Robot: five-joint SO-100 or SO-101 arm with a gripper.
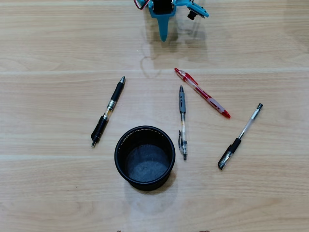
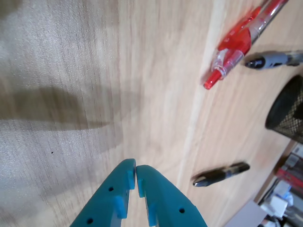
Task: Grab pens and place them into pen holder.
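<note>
Four pens lie on the wooden table around the pen holder point(image 1: 144, 157), a round black mesh cup standing upright with nothing inside. A black pen point(image 1: 108, 111) lies to its upper left. The clear pen with a grey sleeve point(image 1: 182, 122) lies just right of it. Further up is the red and clear pen point(image 1: 202, 92), and the clear pen with a black cap point(image 1: 240, 137) is at the far right. My teal gripper point(image 1: 163, 35) hangs at the top edge, away from all pens. In the wrist view the gripper point(image 2: 136, 172) is shut on nothing, with the red pen point(image 2: 236, 42), the grey-sleeved pen's tip point(image 2: 270, 59), the black pen point(image 2: 220, 174) and the holder point(image 2: 289, 111) to its right.
The light wood table point(image 1: 58, 43) has plank seams running across it. Some clutter point(image 2: 284, 198) shows beyond the table edge at the lower right of the wrist view.
</note>
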